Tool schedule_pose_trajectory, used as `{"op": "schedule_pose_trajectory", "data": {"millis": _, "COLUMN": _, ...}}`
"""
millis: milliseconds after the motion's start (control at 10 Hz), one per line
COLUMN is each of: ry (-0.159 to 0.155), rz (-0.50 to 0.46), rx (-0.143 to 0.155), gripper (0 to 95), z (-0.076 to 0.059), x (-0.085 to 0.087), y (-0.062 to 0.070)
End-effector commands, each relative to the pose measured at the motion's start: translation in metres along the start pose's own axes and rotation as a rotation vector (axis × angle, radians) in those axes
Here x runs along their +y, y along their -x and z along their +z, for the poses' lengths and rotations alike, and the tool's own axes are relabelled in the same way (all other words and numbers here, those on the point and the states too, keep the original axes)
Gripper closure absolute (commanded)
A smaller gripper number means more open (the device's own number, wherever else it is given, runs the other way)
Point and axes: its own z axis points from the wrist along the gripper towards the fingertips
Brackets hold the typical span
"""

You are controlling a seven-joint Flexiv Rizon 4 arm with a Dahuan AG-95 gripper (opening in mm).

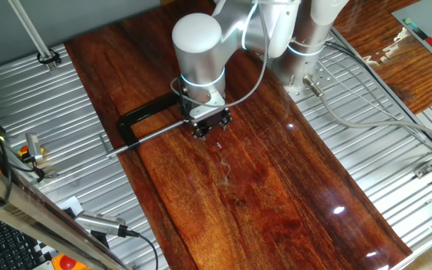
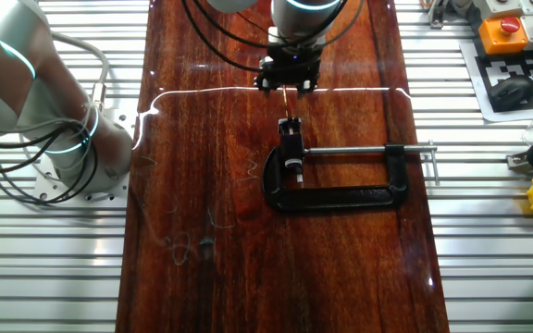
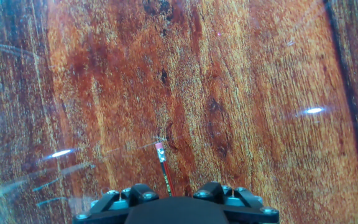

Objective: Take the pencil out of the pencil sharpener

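Pencil (image 2: 287, 104) is below the open fingers of the gripper (image 2: 286, 90), its tip in the pencil sharpener (image 2: 291, 146), which sits in the C-clamp (image 2: 340, 178) at about 6 o'clock from the hand in the other fixed view. The jaws are not clamped on the pencil's upper end. Once it is gripped, a tilted pull could snap the lead or let the thin shaft slip from the pads.
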Motion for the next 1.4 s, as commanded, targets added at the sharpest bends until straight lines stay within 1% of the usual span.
{"op": "schedule_pose_trajectory", "data": {"millis": 100, "ry": -0.001, "rz": -0.009, "rx": -0.001, "gripper": 57.0, "z": 0.002, "x": 0.003, "y": 0.0}}
{"op": "schedule_pose_trajectory", "data": {"millis": 700, "ry": -0.003, "rz": -0.015, "rx": 0.002, "gripper": 57.0, "z": 0.01, "x": 0.001, "y": 0.008}}
{"op": "schedule_pose_trajectory", "data": {"millis": 900, "ry": -0.009, "rz": -0.004, "rx": 0.0, "gripper": 95.0, "z": 0.011, "x": 0.001, "y": 0.009}}
{"op": "schedule_pose_trajectory", "data": {"millis": 1300, "ry": -0.013, "rz": 0.014, "rx": -0.001, "gripper": 95.0, "z": 0.013, "x": -0.001, "y": 0.013}}
{"op": "schedule_pose_trajectory", "data": {"millis": 1400, "ry": -0.036, "rz": -0.001, "rx": 0.001, "gripper": 95.0, "z": 0.013, "x": -0.003, "y": 0.016}}
